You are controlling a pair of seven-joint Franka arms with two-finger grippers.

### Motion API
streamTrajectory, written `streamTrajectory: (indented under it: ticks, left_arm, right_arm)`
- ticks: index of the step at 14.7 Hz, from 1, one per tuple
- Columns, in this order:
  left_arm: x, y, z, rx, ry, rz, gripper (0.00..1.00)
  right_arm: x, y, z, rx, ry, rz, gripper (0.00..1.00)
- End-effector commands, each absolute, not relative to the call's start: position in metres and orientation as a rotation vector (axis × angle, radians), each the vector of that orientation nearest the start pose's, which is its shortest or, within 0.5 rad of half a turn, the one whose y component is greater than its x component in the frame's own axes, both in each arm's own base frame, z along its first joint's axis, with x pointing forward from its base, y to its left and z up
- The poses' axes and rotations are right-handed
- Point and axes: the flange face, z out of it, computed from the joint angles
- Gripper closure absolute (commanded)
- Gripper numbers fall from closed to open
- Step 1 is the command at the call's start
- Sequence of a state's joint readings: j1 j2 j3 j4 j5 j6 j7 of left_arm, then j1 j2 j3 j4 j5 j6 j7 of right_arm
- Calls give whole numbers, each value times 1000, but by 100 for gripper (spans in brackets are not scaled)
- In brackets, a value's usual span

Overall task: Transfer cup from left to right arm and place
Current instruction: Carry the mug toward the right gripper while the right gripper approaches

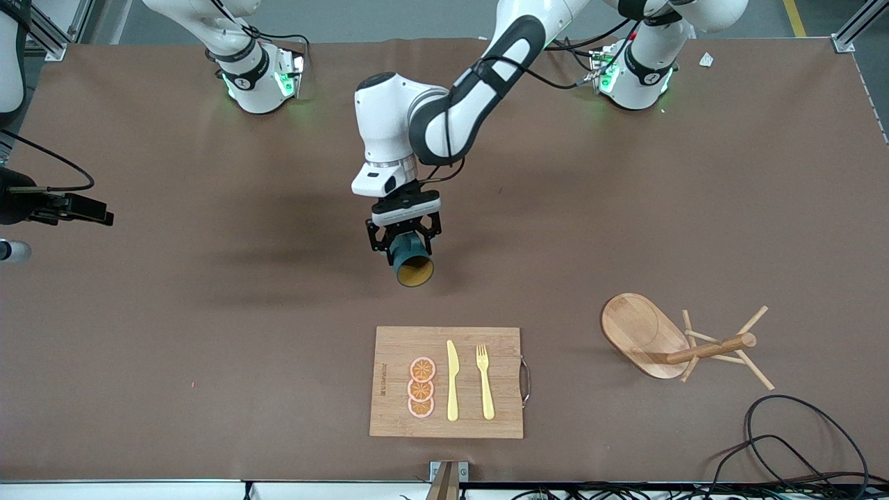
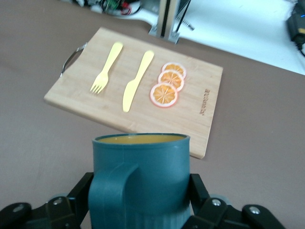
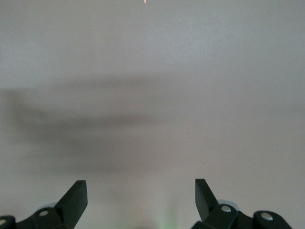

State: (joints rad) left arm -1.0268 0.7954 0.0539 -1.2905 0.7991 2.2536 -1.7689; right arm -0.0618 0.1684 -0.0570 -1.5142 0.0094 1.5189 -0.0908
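On the brown table [image 1: 208, 333], the cutting board [image 1: 448, 382] lies nearest the front camera. Above bare table just short of it, the left gripper [image 1: 404, 239] clamps the teal cup [image 1: 411, 260], seemingly tilted mouth-forward. The right gripper [image 3: 140, 198] waits, fingers spread wide over bare table.

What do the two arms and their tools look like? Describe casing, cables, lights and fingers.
Both arms have glossy white rounded casings with black joint bands, thin black cables and green lights at the bases. The left tool is a black skeletal two-finger linkage under a white wrist block. The right tool has black, pointed, wedge-shaped fingers.
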Motion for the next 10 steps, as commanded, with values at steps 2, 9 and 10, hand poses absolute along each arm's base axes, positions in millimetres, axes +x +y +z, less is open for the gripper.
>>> streamTrajectory:
  ticks: [2, 9, 10]
  left_arm:
    - [420, -647, 252, -2805, -234, -1347, 45]
    - [357, -679, 185, -2691, 19, -1807, 45]
    - [343, -683, 171, -2691, 44, -1897, 45]
  right_arm:
    - [589, -66, 545, -3107, 25, 253, 0]
    - [596, -37, 492, -3050, 8, 234, 0]
    - [596, -34, 478, -3037, 15, 222, 0]
